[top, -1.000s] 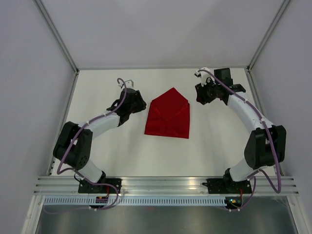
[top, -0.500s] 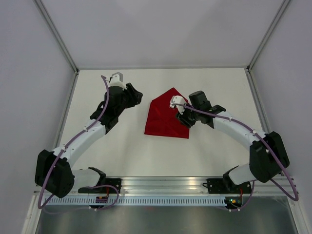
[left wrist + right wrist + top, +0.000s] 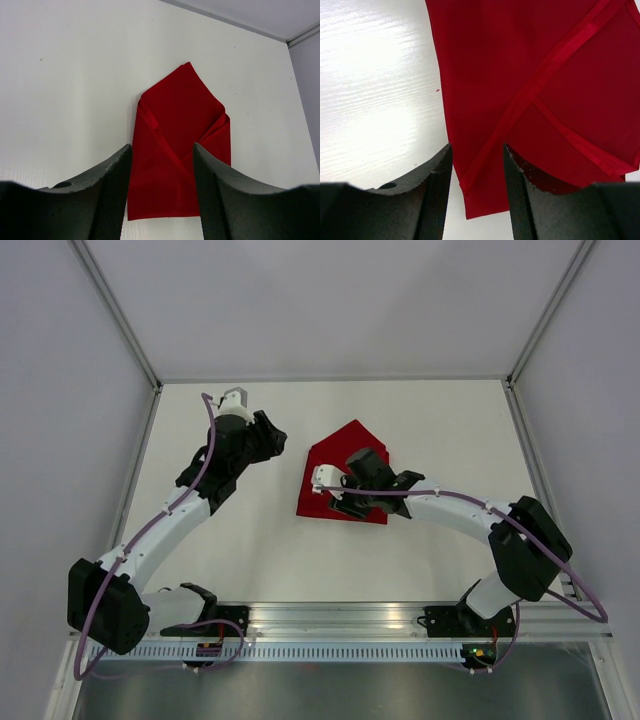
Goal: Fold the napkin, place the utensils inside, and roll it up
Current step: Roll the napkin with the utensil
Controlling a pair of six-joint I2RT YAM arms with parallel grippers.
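**Folded napkin [image 3: 347, 452] flat on the surface [image 3: 250, 530], both pincers gaping**

We see the left pincer [image 3: 161, 150], jaws apart and empty, off to the left of the red napkin mid-surface. The right pincer [image 3: 476, 150], apart too, hangs over its near part.

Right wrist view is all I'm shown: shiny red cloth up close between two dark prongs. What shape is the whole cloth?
Observer: From above, the napkin is folded like a little house, with a point at the far end and a straight near edge.
Operator: Where's the other arm?
Observer: The left end effector hangs over bare table, left of the napkin and apart from it.
Operator: Is it holding anything?
Observer: No. Its own camera shows the jaws open with nothing gripped between them.
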